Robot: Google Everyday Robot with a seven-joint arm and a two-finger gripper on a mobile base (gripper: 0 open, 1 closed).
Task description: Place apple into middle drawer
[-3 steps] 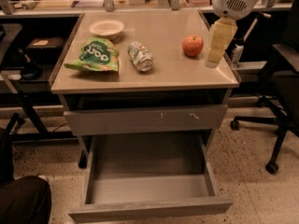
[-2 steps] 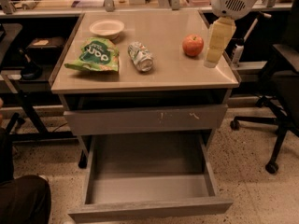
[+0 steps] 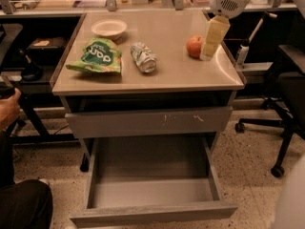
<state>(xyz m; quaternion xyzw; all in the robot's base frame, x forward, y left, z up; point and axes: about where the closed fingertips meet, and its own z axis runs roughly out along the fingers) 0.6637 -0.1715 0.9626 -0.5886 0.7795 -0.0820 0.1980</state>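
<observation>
The gripper (image 3: 211, 51) has edged a little leftward, toward the apple (image 3: 194, 46), while the apple, the can and the bowl lie where they did. It now hangs over the right rear part of the table top (image 3: 171, 78), just beside the apple's right flank. I cannot tell whether they touch, but the gripper is open.

The apple sits on the table top near the right edge, well clear of the front edge. A broad bare strip lies between it and the drink can (image 3: 143, 57), and more bare top runs forward to the front lip. Below the top, the grey drawer front with small white scratches (image 3: 147, 122) stands almost flush. Under that, the middle drawer (image 3: 152, 213) is pulled far out toward the camera, its flat tray uncovered from above. An office chair base (image 3: 267, 128) stands on the floor to the right of the cabinet, and a person's hand (image 3: 8, 109) and knee show at the left edge.

The green snack bag (image 3: 95, 56) bears large white lettering that I cannot read with certainty; the can's print is illegible. A pale bowl (image 3: 109, 28) sits behind the bag.

The apple is round, with no long axis to tell and no stem visible. The drawer's length runs left to right, and the can lies on its side, one end facing forward.
</observation>
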